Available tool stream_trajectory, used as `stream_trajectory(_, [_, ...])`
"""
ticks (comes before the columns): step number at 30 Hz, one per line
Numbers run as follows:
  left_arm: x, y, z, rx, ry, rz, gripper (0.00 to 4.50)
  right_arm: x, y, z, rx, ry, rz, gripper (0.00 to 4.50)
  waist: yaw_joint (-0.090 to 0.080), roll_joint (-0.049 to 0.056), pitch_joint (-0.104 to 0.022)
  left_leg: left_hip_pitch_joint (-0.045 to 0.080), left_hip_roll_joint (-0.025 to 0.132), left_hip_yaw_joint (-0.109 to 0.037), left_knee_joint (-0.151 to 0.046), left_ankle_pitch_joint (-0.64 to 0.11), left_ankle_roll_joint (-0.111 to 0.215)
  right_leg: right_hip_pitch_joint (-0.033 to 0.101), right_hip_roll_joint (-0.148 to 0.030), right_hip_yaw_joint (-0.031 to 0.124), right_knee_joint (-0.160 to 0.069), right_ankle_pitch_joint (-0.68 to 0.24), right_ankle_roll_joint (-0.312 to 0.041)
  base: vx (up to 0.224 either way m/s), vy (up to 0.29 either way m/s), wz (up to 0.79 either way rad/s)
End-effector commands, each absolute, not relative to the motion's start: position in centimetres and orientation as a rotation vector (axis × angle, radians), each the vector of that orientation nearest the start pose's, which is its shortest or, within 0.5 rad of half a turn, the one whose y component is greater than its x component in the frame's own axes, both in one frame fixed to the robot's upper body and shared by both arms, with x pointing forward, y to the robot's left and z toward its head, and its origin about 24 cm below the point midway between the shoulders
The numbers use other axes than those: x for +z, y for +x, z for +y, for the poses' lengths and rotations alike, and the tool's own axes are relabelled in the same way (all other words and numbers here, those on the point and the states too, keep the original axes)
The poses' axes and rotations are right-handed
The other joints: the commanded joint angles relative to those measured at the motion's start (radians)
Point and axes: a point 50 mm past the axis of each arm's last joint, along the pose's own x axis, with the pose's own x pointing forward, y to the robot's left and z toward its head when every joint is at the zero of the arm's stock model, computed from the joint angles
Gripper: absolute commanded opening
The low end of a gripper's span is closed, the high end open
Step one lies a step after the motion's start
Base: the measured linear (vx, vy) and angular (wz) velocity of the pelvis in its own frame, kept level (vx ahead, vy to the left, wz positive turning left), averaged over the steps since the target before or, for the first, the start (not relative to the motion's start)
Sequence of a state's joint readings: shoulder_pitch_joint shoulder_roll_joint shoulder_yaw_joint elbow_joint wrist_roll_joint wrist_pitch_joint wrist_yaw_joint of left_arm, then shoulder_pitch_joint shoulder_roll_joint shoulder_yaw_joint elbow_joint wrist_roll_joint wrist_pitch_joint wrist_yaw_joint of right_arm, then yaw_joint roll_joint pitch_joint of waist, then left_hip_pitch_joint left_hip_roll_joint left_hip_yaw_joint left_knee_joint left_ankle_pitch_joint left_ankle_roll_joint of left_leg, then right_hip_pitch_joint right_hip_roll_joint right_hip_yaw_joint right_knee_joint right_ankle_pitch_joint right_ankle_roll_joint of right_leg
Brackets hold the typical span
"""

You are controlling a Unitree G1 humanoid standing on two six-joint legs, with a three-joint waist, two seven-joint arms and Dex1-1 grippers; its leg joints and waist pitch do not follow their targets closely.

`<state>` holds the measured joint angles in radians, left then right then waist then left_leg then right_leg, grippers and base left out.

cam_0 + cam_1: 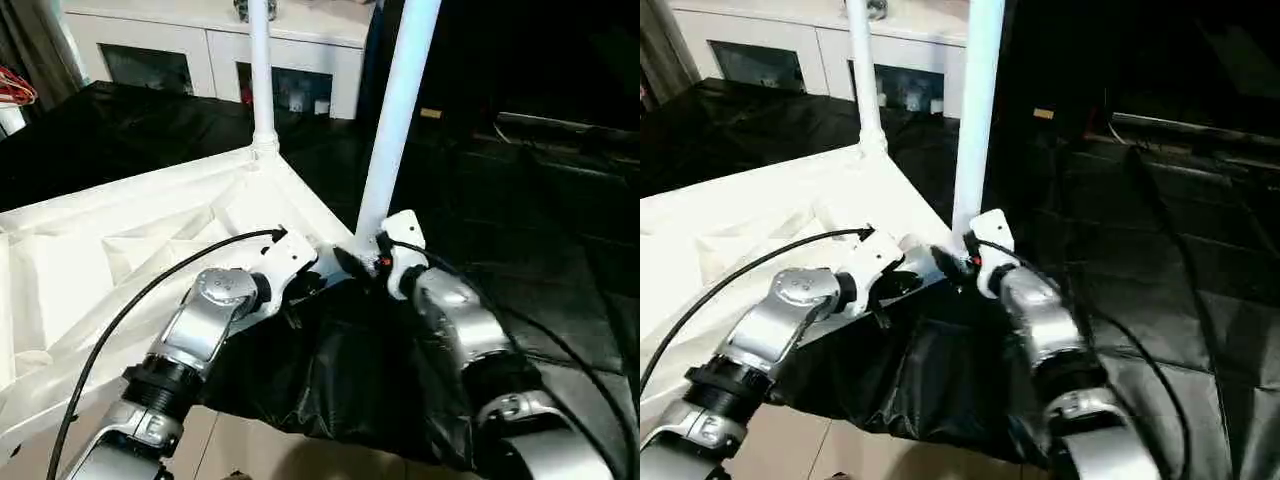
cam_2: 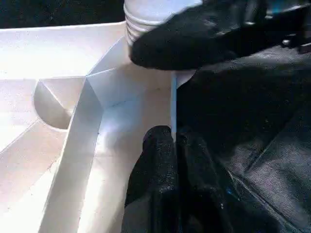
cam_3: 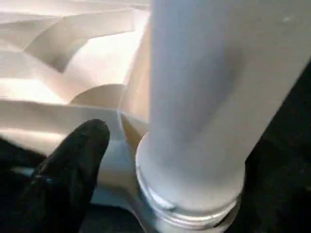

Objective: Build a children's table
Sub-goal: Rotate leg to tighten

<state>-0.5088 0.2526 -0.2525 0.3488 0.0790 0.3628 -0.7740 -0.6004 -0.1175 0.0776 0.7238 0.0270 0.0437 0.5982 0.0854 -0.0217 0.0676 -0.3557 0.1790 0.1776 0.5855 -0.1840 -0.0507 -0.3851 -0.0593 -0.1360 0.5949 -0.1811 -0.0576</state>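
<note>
Left eye view shows the white plastic rectangular tabletop (image 1: 150, 230) lying upside down across the left and centre of the frame, its ribbed underside facing up, on a surface draped in black cloth (image 1: 340, 390). Two long tapered white tube legs stand upright from it: the far leg (image 1: 261, 70) rises at upper centre from a round corner socket, and the near leg (image 1: 400, 110) rises just right of centre from the corner closest to the arms. The right end effector (image 1: 362, 262) sits at the foot of that near leg with its black fingers spread wide; whether they touch the tube I cannot tell, and it grips nothing. The left end effector (image 2: 175, 160) is fully closed, its fingers pressed together against the thin edge wall of the tabletop beside that corner, seemingly pinching or bracing it. The parts look light, hollow and stiff, with smooth, probably slippery plastic; the thin ribs may flex under a hard squeeze. A leg is best taken low, near its socket end, where a push drives straight in; the top is best held at its rim. A white glass-doored cabinet (image 1: 200, 50) stands at upper left.
</note>
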Motion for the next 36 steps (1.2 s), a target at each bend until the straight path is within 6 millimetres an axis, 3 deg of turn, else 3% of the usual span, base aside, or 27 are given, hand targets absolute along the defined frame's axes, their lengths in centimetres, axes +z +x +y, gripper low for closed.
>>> stream_trajectory(1, [7.6, 32.0, 9.8, -0.975, 0.37, 0.257, 0.0, 4.7, 33.6, -9.2, 0.89, -0.165, 0.222, 4.45, -0.002, -0.003, -0.07, 0.003, 0.066, -0.022, -0.057, -0.113, 0.079, 0.056, -0.115, 0.084, -0.074, -0.228, -0.13, 0.0, 0.0, 0.0])
stream_trajectory(5, [7.7, 31.6, 10.2, -1.03, 0.378, 0.248, 0.0, 5.2, 33.1, -10.6, 0.993, -0.197, 0.22, 4.45, 0.001, -0.005, -0.069, 0.003, 0.065, -0.023, -0.057, -0.127, 0.082, 0.057, -0.114, 0.082, -0.081, -0.272, -0.111, 0.0, 0.0, 0.0])
stream_trajectory(7, [7.8, 30.9, 10.4, -1.101, 0.379, 0.243, 0.0, 5.4, 32.8, -11.8, 1.056, -0.192, 0.233, 4.45, 0.002, -0.005, -0.069, 0.002, 0.068, -0.024, -0.057, -0.129, 0.088, 0.058, -0.114, 0.083, -0.079, -0.265, -0.117, 0.0, 0.0, 0.0])
stream_trajectory(16, [7.7, 29.1, 11.3, -1.263, 0.377, 0.274, 0.0, 5.7, 31.8, -13.4, 1.194, -0.194, 0.279, 4.45, 0.007, 0.002, -0.069, 0.009, 0.071, -0.024, -0.057, -0.147, 0.084, 0.052, -0.111, 0.082, -0.077, -0.26, -0.144, 0.0, 0.0, 0.0])
stream_trajectory(17, [7.6, 28.9, 11.5, -1.279, 0.374, 0.286, 0.0, 5.6, 31.6, -13.6, 1.212, -0.198, 0.289, 4.2, 0.007, 0.001, -0.069, 0.006, 0.071, -0.024, -0.058, -0.148, 0.082, 0.054, -0.112, 0.082, -0.077, -0.263, -0.143, 0.0, 0.0, 0.0])
stream_trajectory(26, [7.6, 28.4, 12.1, -1.304, 0.375, 0.305, 0.0, 5.5, 31.3, -14.0, 1.264, -0.201, 0.322, 3.49, 0.006, -0.005, -0.074, 0.003, 0.069, -0.024, -0.054, -0.125, 0.081, 0.056, -0.111, 0.08, -0.076, -0.27, -0.131, 0.0, 0.0, 0.0])
stream_trajectory(36, [7.6, 28.6, 12.3, -1.266, 0.389, 0.301, 0.0, 5.1, 31.0, -13.6, 1.275, -0.191, 0.338, 2.74, 0.007, -0.004, -0.075, 0.003, 0.068, -0.023, -0.053, -0.116, 0.083, 0.056, -0.11, 0.08, -0.075, -0.266, -0.128, 0.0, 0.0, 0.0])
